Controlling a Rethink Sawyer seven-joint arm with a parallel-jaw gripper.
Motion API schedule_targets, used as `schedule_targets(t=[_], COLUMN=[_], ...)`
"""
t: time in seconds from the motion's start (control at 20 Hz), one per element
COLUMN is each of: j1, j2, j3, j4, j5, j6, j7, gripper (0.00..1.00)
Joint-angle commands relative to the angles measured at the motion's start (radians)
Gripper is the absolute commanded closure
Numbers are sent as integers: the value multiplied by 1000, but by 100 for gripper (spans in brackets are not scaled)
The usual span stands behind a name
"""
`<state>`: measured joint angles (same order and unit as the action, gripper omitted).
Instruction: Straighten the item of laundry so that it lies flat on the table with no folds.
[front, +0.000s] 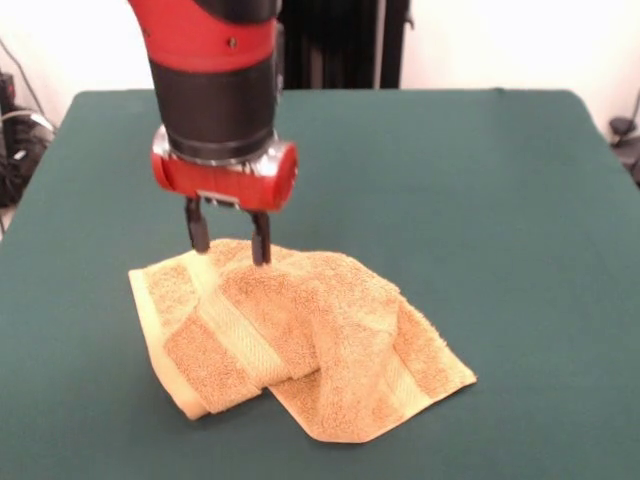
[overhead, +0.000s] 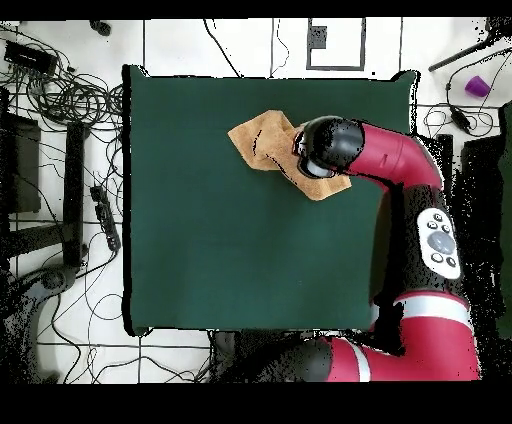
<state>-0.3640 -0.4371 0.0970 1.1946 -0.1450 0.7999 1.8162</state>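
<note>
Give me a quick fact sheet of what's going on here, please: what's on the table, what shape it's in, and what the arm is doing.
item: orange-yellow towel
state: crumpled, folded over itself, not flat
surface: dark green table
place: near one long edge of the table, seen from overhead
gripper: open, fingers straddling the towel's far top edge
arm: comes down from above onto the towel

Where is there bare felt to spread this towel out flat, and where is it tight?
The table is bare everywhere beyond the crumpled towel: the widest patch runs from the towel toward the robot's side and across to the far long edge in the overhead view. It is tight only at the towel's top fold, where the gripper stands with fingers spread.
</note>
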Motion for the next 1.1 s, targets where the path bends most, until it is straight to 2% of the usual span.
schedule_targets(t=[0.05,0.35,0.7,1.1], j1=[-24,-8,14,-9], j2=[-28,67,133,135], j3=[167,186,170,204], j4=[267,171,73,60], j5=[-62,-93,-135,-151], j6=[-111,-173,-147,-143], j7=[-178,-95,-103,-136], gripper=[0,0,0,0])
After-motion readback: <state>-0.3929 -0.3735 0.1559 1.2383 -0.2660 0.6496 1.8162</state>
